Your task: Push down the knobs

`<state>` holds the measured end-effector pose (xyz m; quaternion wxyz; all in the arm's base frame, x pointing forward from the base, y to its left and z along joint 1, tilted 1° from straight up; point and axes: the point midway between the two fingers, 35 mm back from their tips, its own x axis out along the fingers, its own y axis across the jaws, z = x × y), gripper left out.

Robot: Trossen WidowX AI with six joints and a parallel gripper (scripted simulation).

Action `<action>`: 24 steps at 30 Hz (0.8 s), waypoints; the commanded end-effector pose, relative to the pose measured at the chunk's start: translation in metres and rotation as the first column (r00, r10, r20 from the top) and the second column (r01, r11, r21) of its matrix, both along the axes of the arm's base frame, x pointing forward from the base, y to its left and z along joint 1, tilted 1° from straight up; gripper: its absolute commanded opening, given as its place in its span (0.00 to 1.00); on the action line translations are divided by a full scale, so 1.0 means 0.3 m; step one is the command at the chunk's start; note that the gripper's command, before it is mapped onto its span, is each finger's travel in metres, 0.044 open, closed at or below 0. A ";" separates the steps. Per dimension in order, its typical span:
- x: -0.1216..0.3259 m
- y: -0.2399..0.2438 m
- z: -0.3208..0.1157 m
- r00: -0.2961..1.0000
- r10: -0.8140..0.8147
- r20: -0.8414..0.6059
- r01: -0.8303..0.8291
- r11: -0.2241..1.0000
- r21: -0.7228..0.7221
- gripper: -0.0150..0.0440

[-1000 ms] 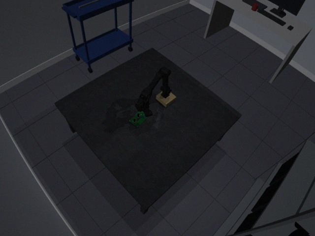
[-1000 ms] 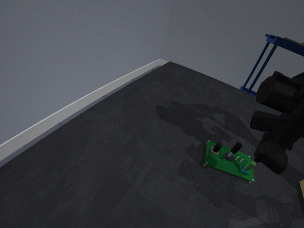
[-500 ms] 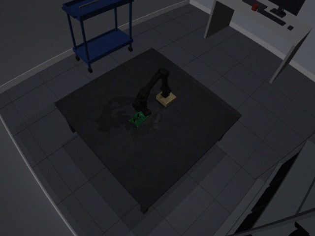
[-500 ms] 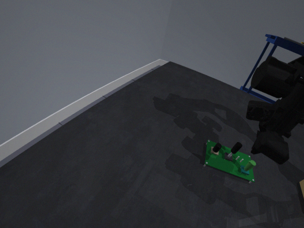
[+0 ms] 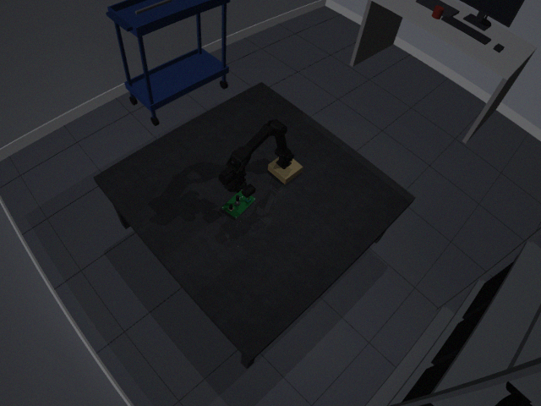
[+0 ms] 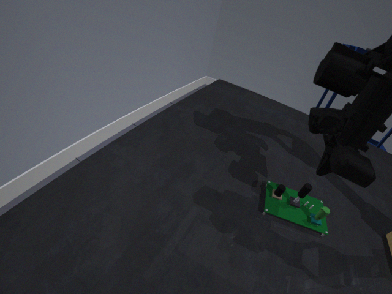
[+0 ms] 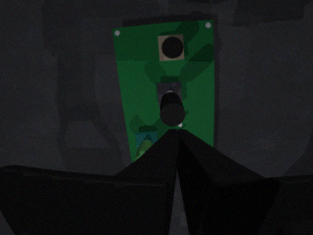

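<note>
The green circuit board (image 5: 236, 213) (image 6: 282, 209) (image 7: 201, 98) stands on short legs. Its middle black knob (image 6: 304, 190) (image 7: 172, 112) stands high on a bare grey shaft, with a clear gap above the dark potentiometer (image 6: 294, 202). The end black knob (image 6: 279, 190) (image 7: 172, 47) sits low over a beige potentiometer (image 6: 275, 195). A green knob (image 6: 323, 212) stands over the teal potentiometer (image 6: 316, 221); whether a small gap remains is unclear, and the fingers partly hide it in the wrist view. My gripper (image 6: 320, 172) (image 7: 176, 137) is shut and empty, above the board, clear of the knobs.
Two pale pins (image 6: 309, 205) stand on the board between the middle and green knobs. The arm rises from a wooden block (image 5: 286, 178) on the dark table (image 5: 279, 262). A blue cart (image 5: 178, 79) and a desk (image 5: 484, 47) stand beyond the table.
</note>
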<state>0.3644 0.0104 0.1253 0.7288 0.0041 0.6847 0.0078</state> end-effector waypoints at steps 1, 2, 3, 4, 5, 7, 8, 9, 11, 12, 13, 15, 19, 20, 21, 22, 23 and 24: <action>-0.001 0.001 -0.041 1.000 0.007 -0.013 -0.007 1.000 0.003 0.25; -0.001 0.001 -0.041 1.000 0.007 -0.013 -0.007 1.000 0.003 0.25; -0.001 0.001 -0.041 1.000 0.007 -0.013 -0.007 1.000 0.003 0.25; -0.001 0.001 -0.041 1.000 0.007 -0.013 -0.007 1.000 0.003 0.25; -0.001 0.001 -0.041 1.000 0.007 -0.013 -0.007 1.000 0.003 0.25; 0.000 0.001 -0.046 1.000 0.007 -0.013 -0.007 1.000 0.003 0.25; 0.000 0.001 -0.049 1.000 0.007 -0.013 -0.007 1.000 0.003 0.25; 0.000 0.002 -0.053 1.000 0.007 -0.013 -0.007 1.000 0.003 0.25; 0.001 0.002 -0.063 1.000 0.007 -0.013 -0.007 1.000 0.003 0.25; 0.001 0.002 -0.069 1.000 0.007 -0.013 -0.007 1.000 0.003 0.25; 0.002 0.002 -0.075 1.000 0.007 -0.013 -0.007 1.000 0.003 0.25; 0.002 0.002 -0.086 1.000 0.007 -0.013 -0.007 1.000 0.003 0.25; 0.003 0.003 -0.107 1.000 0.007 -0.013 -0.007 1.000 0.003 0.25; 0.003 0.003 -0.110 1.000 0.007 -0.013 -0.007 1.000 0.003 0.25; 0.003 0.003 -0.111 1.000 0.007 -0.013 -0.007 1.000 0.003 0.25; 0.003 0.003 -0.111 1.000 0.007 -0.013 -0.007 1.000 0.003 0.25; 0.003 0.003 -0.110 1.000 0.007 -0.013 -0.007 1.000 0.003 0.25; 0.003 0.003 -0.109 1.000 0.007 -0.013 -0.007 1.000 0.003 0.25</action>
